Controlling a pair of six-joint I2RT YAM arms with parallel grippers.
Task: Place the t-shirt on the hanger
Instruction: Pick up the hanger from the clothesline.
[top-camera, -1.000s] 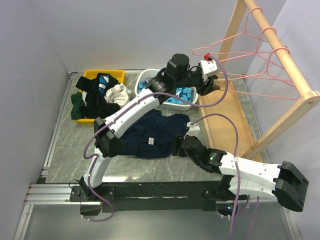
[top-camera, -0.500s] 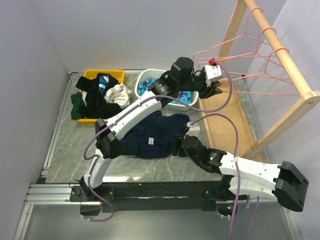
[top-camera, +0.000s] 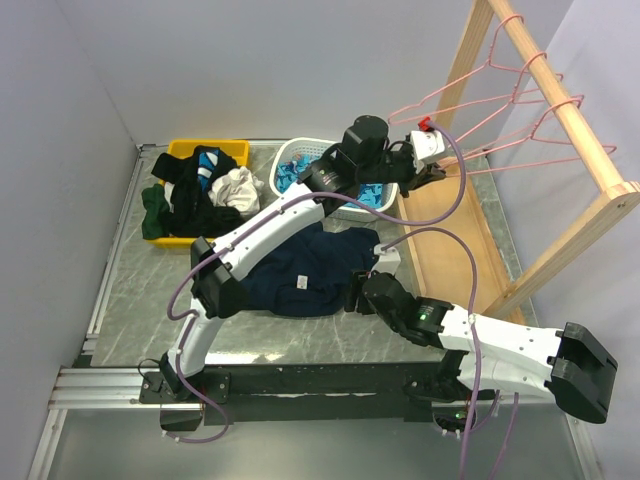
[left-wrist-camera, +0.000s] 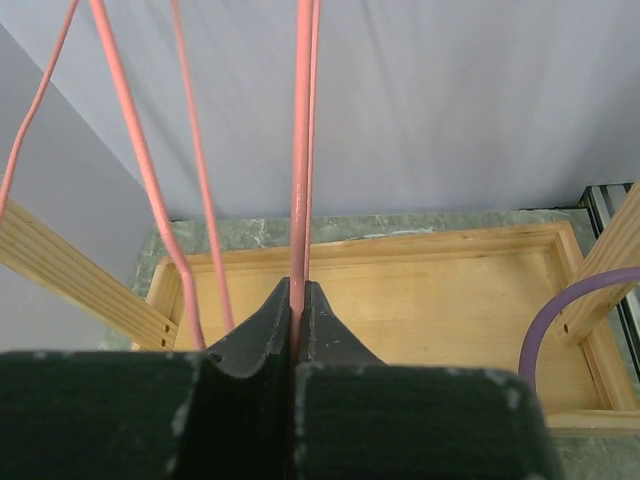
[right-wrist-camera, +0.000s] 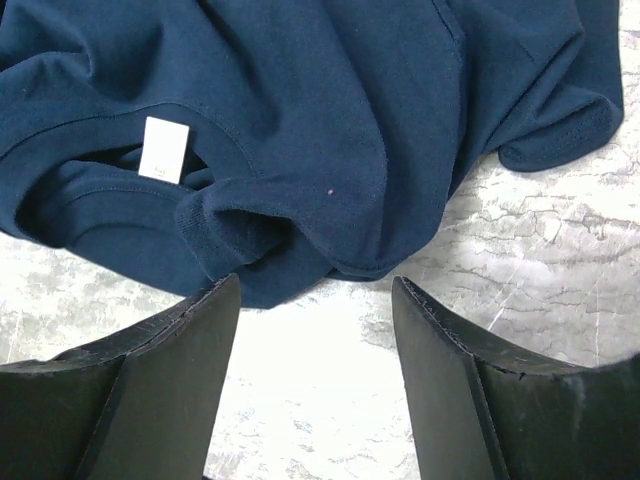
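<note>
The dark navy t-shirt (top-camera: 300, 265) lies crumpled on the marble table, its white collar label (right-wrist-camera: 165, 150) facing up in the right wrist view (right-wrist-camera: 300, 110). My right gripper (top-camera: 358, 290) hovers at the shirt's right edge; its jaws stand wide open and empty (right-wrist-camera: 315, 290) over bare table just short of the collar hem. My left gripper (top-camera: 433, 172) is stretched out to the wooden rack and is shut on the thin pink wire of a hanger (top-camera: 470, 115). The wire (left-wrist-camera: 301, 180) runs straight up from between the closed jaws (left-wrist-camera: 298, 287).
Other pink hangers (top-camera: 545, 140) hang on the wooden rail (top-camera: 565, 105); their wires (left-wrist-camera: 130, 150) pass left of my left gripper. The rack's wooden base tray (top-camera: 450, 235) lies below it. A yellow bin (top-camera: 235, 150) holds a clothes heap; a white basket (top-camera: 300, 155) holds light blue fabric.
My left gripper has moved a little to the right at the rack, and the pink hangers have swung with it. The right arm and shirt have not moved.
</note>
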